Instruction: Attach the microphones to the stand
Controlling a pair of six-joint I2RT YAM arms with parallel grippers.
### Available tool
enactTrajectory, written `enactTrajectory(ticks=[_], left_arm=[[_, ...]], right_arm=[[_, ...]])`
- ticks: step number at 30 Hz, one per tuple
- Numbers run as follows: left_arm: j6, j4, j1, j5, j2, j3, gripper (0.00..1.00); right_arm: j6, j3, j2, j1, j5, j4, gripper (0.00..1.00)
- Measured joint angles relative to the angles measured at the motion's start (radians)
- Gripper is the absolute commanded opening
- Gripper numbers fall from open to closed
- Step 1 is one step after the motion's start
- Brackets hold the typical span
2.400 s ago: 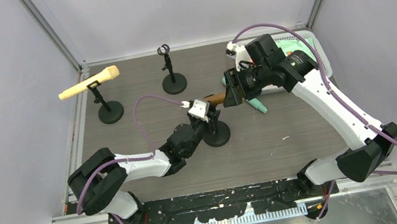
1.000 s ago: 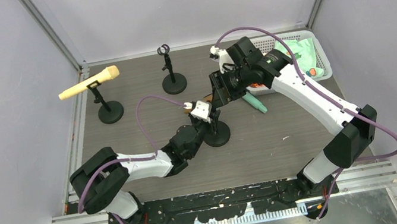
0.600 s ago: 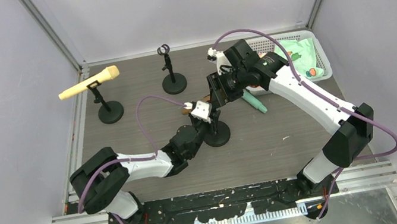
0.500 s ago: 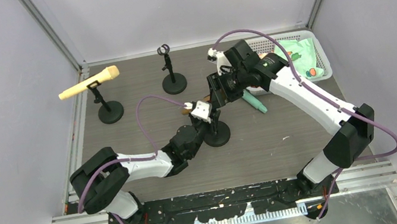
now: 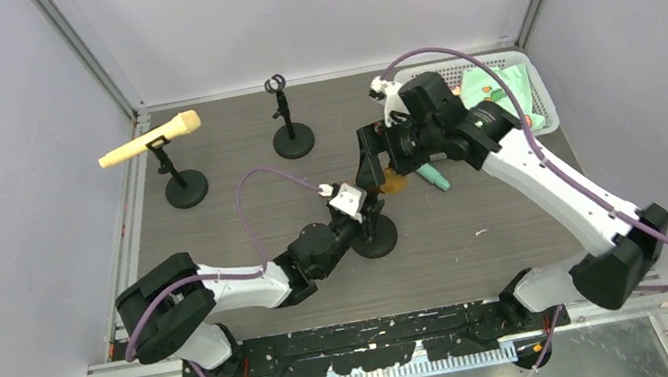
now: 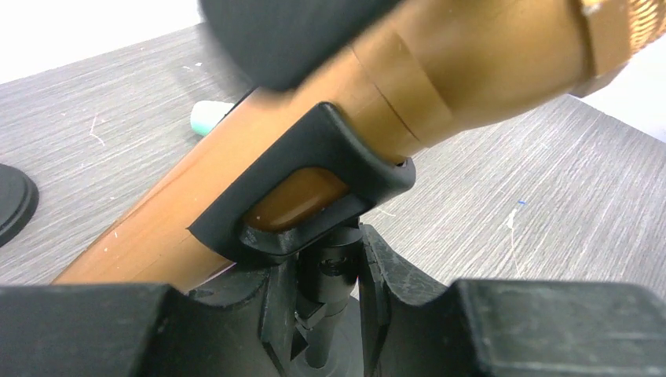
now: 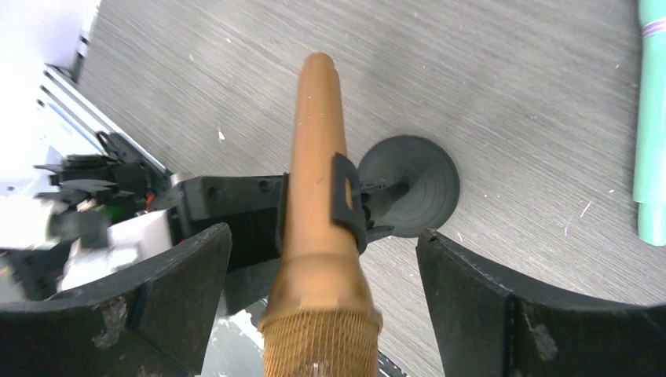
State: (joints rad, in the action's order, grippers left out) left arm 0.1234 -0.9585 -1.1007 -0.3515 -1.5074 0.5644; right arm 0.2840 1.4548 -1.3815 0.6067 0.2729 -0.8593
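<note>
- We found the golden-brown microphone seated in the black clip on top of the near stand. Its body lay tilted and its mesh head was on the right arm's side.
- The near stand stood on its round black base near the middle of the bench.
- The left fingers were closed on that stand's thin post, just under the clip.
- The right fingers stood wide apart, one on each side of the microphone's head, with a clear gap on both sides and nothing held.
- We counted three microphones.
- The mint-green microphone lay flat on the bench, just beside the near stand and under the right arm.
- The cream-yellow microphone sat tilted in the clip of the far-left stand, well apart from the others.
- We counted three stands, all black with round bases. The third, the far middle stand, carried only its own clip.
- One white basket sat at the far right corner of the bench. It held mint-green things and a small orange one, which we could not make out.
- Each arm trailed one purple cable.
</note>
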Motion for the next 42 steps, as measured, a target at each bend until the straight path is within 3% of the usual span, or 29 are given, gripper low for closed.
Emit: enactTrajectory(ticks=[14, 22, 30, 42], left_arm=[[-0.004, -0.066, -0.005, 0.005, 0.003, -0.040, 0.00], [-0.020, 0.032, 0.027, -0.043, 0.065, -0.040, 0.00], [-0.092, 0.130, 0.239, -0.157, 0.213, -0.111, 0.00], [-0.125, 0.142, 0.672, -0.217, 0.318, -0.182, 0.00]], right_arm=[[0.036, -0.201, 0.459, 0.000, -0.074, 0.152, 0.94], [0.023, -0.286, 0.599, 0.000, -0.161, 0.179, 0.94], [-0.005, -0.322, 0.621, 0.000, -0.178, 0.178, 0.94], [-0.048, -0.324, 0.587, 0.000, -0.178, 0.177, 0.94]])
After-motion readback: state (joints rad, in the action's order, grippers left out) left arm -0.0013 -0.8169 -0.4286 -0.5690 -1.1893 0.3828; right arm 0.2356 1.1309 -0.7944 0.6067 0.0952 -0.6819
